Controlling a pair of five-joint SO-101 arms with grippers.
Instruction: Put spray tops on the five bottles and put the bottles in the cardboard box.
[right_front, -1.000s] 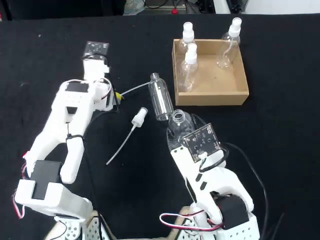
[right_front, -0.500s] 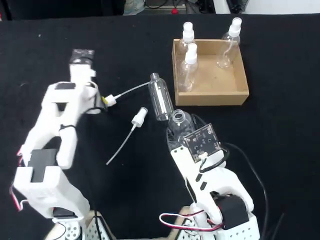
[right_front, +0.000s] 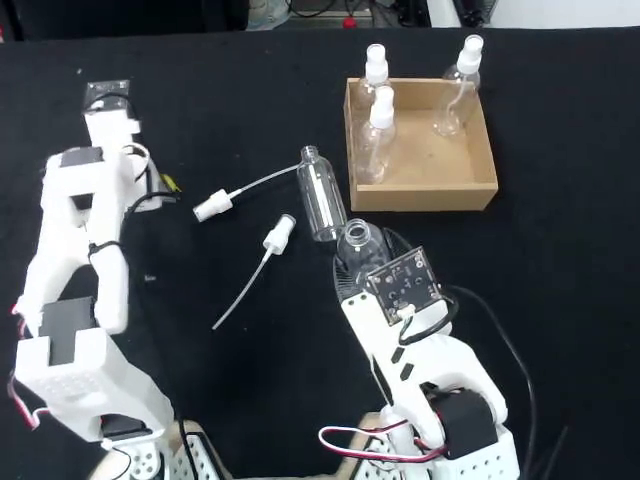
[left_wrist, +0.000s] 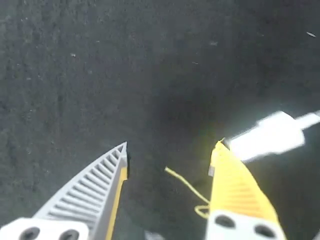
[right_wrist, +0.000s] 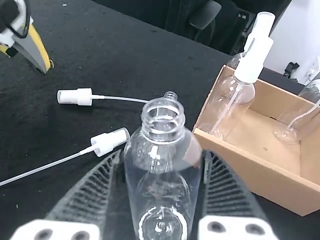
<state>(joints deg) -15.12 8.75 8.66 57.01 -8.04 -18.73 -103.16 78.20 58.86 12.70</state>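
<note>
The table (right_front: 580, 260) carried the box (right_front: 420, 196), the bottles and the tops. The left fingers (left_wrist: 235, 185) stood wide and empty, just beside a loose top (left_wrist: 270, 137). The right fingers (right_wrist: 220, 195) were clamped on an upright, uncapped bottle (right_wrist: 160, 125) near the box's front corner. Another uncapped bottle (right_front: 322, 195) lay on its side between box and tops.

The risk, as I judged it: that top's thin tube ended at the lying bottle's neck, so a careless lift could set that bottle rolling. A pinch on the tube instead of the head could let the top swing and miss the held bottle's mouth.

Count: one box. Five bottles, three capped (right_front: 375, 140) (right_front: 366, 92) (right_front: 455, 100) standing in the box, two not. Two loose tops, the second (right_front: 279, 234) nearer the held bottle.
</note>
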